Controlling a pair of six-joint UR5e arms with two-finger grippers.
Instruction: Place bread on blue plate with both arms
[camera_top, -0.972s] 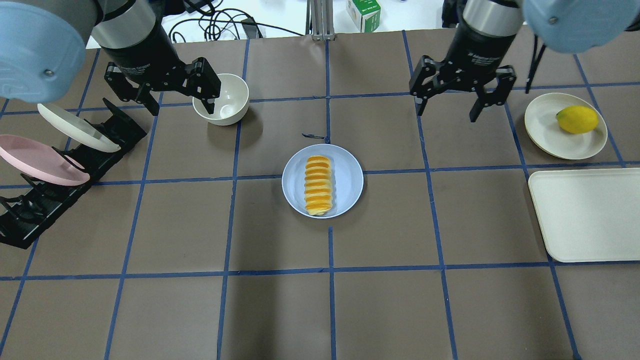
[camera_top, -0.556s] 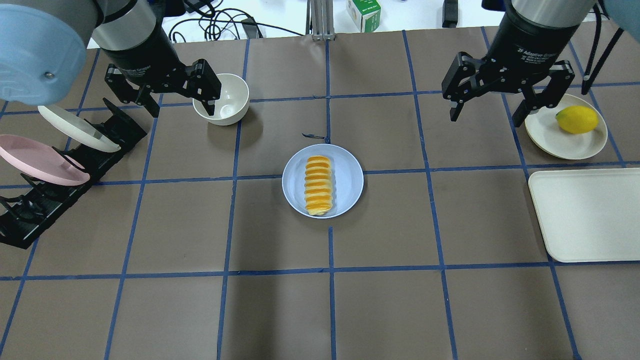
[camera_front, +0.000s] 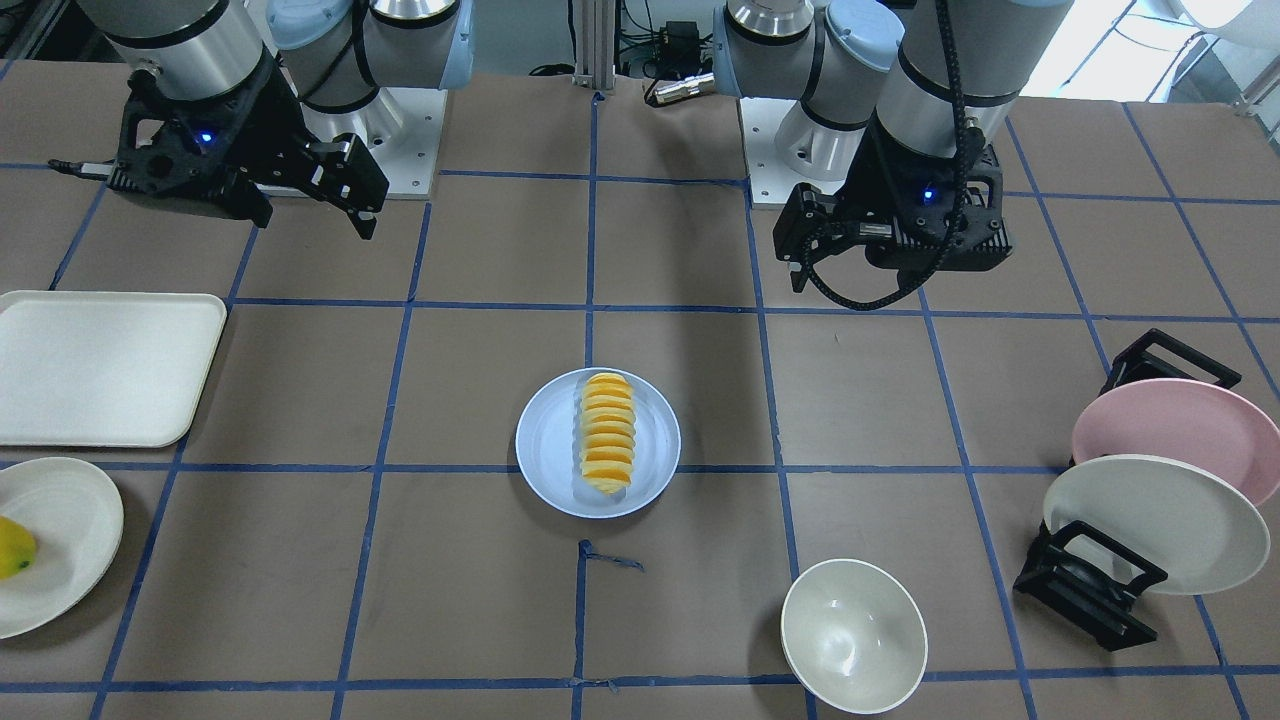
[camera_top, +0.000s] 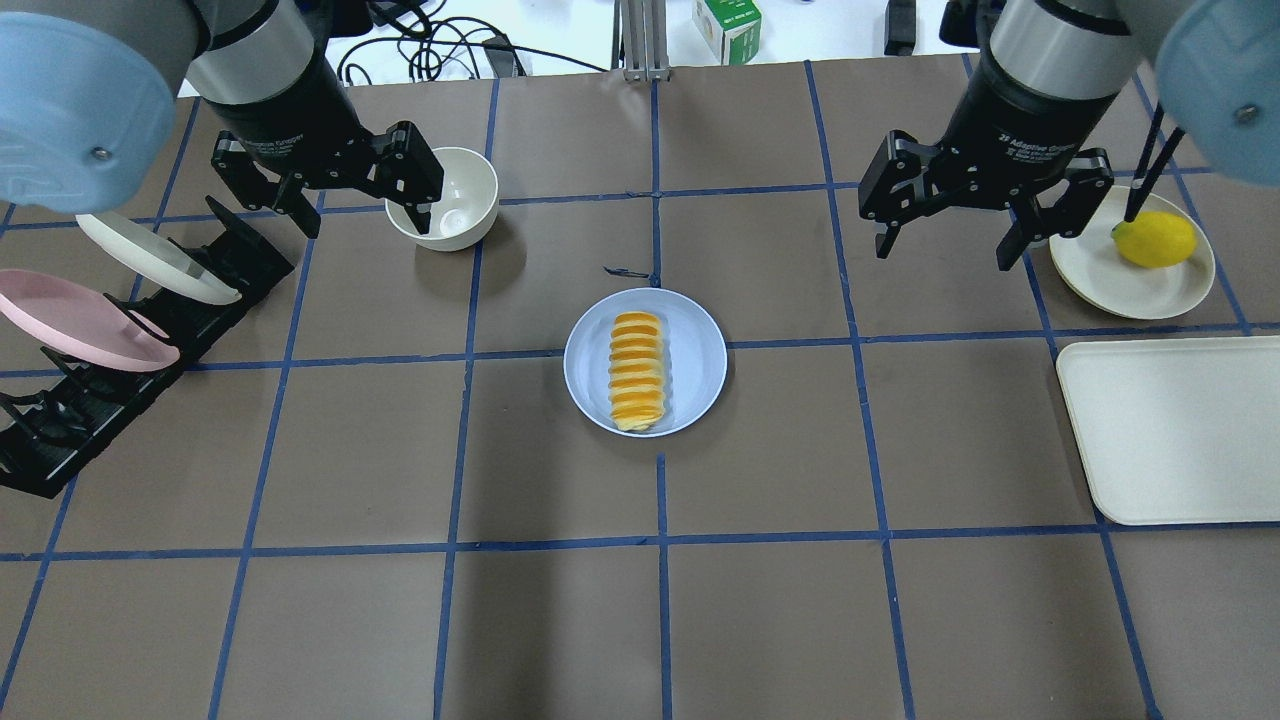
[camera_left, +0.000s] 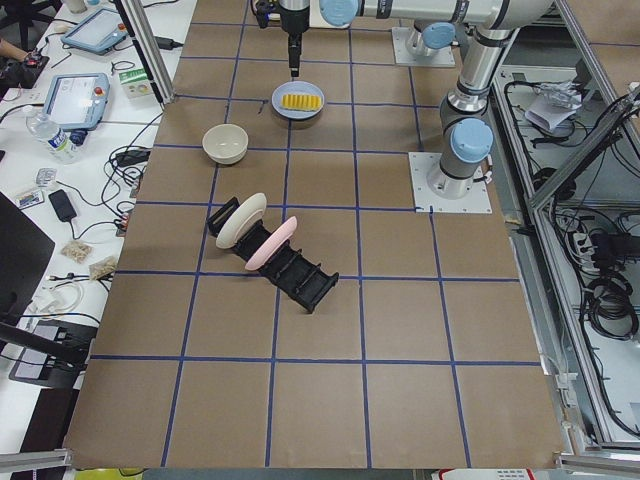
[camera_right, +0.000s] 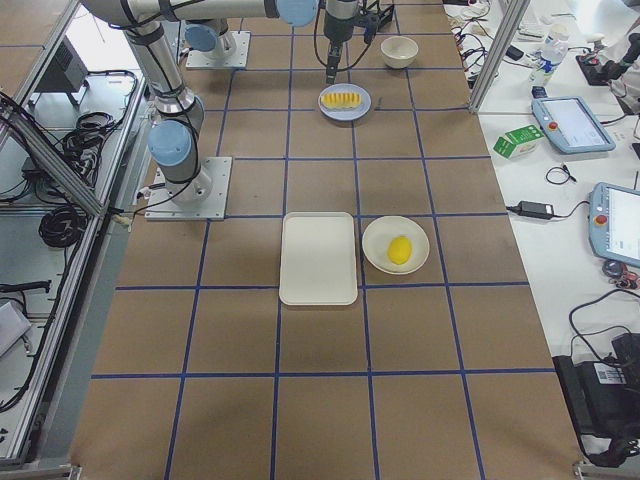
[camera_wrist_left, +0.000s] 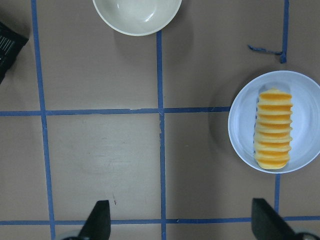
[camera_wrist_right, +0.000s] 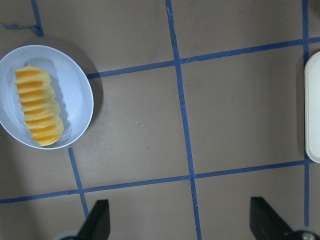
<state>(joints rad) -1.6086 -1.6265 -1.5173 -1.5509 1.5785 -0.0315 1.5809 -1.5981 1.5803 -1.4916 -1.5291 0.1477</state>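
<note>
Two claws spread wide and holding nothing: left gripper raised over the far left of the table, just beside the white bowl; right gripper raised over the far right, near the cream plate carrying the lemon. Well apart from the centre, both of them, and well apart from each other. Confirmed from each wrist camera: black fingertips at the bottom corners, bare brown paper between, no object in the gap.

Found at mid-table: the bread, lying flat and lengthwise on the blue plate, ridged orange side up, wholly inside the rim, a touch off centre. Resting on the plate alone, touched by neither claw.

Judged from that: placement complete, nothing left to carry. Explains the posture too, most likely: lifted high and parted so as not to nudge the loaf, out at the sides so as to leave the plate unobstructed.

Off at the edges, with no part in the job: tray on the right; dish rack on the left, with pink plate and white plate leaning in its slots
</note>
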